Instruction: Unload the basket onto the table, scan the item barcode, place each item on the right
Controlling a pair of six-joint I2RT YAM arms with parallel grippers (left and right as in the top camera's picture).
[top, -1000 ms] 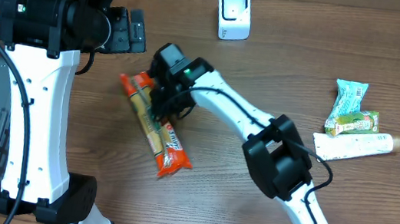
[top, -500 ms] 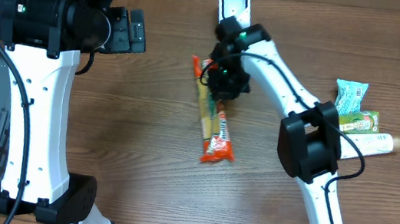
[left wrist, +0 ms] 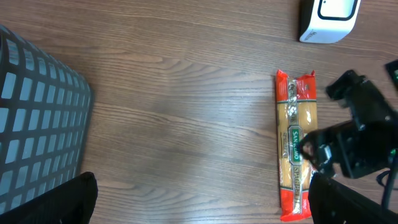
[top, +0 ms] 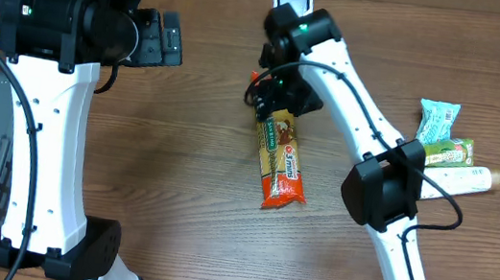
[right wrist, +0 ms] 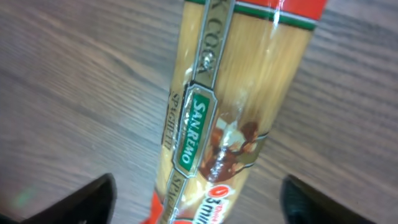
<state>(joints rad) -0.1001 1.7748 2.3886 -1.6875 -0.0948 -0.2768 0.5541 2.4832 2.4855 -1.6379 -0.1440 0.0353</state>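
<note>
Spaghetti packet (right wrist: 211, 124) lies flat; the wrist view, unlike overhead, shows right tool (right wrist: 198, 183) open

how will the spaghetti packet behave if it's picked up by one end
Probably stiff: the spaghetti packet lies dead straight. Its glossy film shows glare in the right wrist view, so it is likely slippery. It is long and narrow, so held at one end it may tip down.
</note>
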